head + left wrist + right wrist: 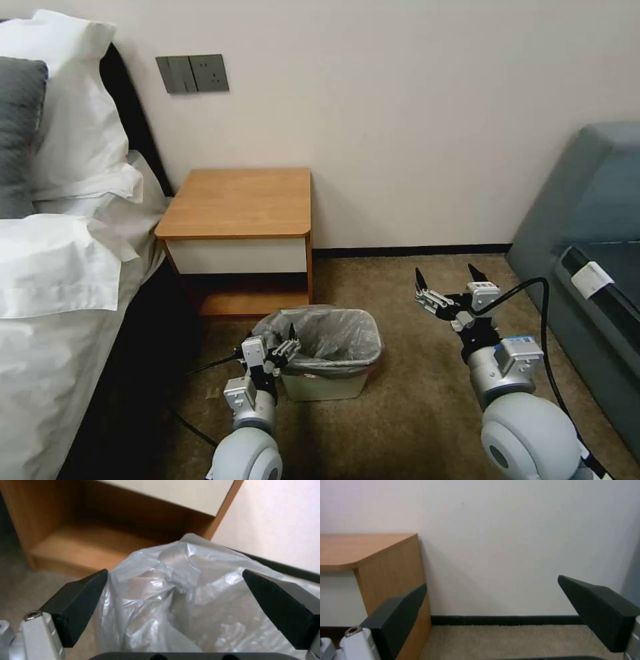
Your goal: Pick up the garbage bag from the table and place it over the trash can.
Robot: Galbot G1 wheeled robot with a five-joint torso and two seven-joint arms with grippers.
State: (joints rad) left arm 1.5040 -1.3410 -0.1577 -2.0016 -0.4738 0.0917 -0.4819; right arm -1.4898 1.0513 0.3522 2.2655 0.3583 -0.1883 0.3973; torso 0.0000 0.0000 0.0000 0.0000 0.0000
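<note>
**Bag on the bin, left gripper at the near corner**

Low in the centre of the head view, the garbage bag (333, 337) is already draped over the trash can (325, 385), grey plastic bunched around the rim and sagging into the hollow. The bin stands on the carpet just in front of the table (237, 203), whose wooden top sits bare in the middle of the frame.

The left gripper (277, 347) is right at the bin's near-left corner, jaws spread wide. In the left wrist view both dark fingers (78, 605) flank the crinkled film with plastic showing between them, yet nothing is pinched: released, holding nothing. Whether a fingertip grazes the bag, I can't tell.

By my reading the step in hand is finishing the fit. To do it well, the film at this corner wants tucking down past the rolled rim evenly, and any move away should go straight up, since thin plastic snags on a fingertip easily and would drag the whole liner off.

Over at centre-right of the head view, the right gripper (449, 283) hangs above the carpet, well apart from the bin, jaws wide and empty, pointing toward the wall.
</note>
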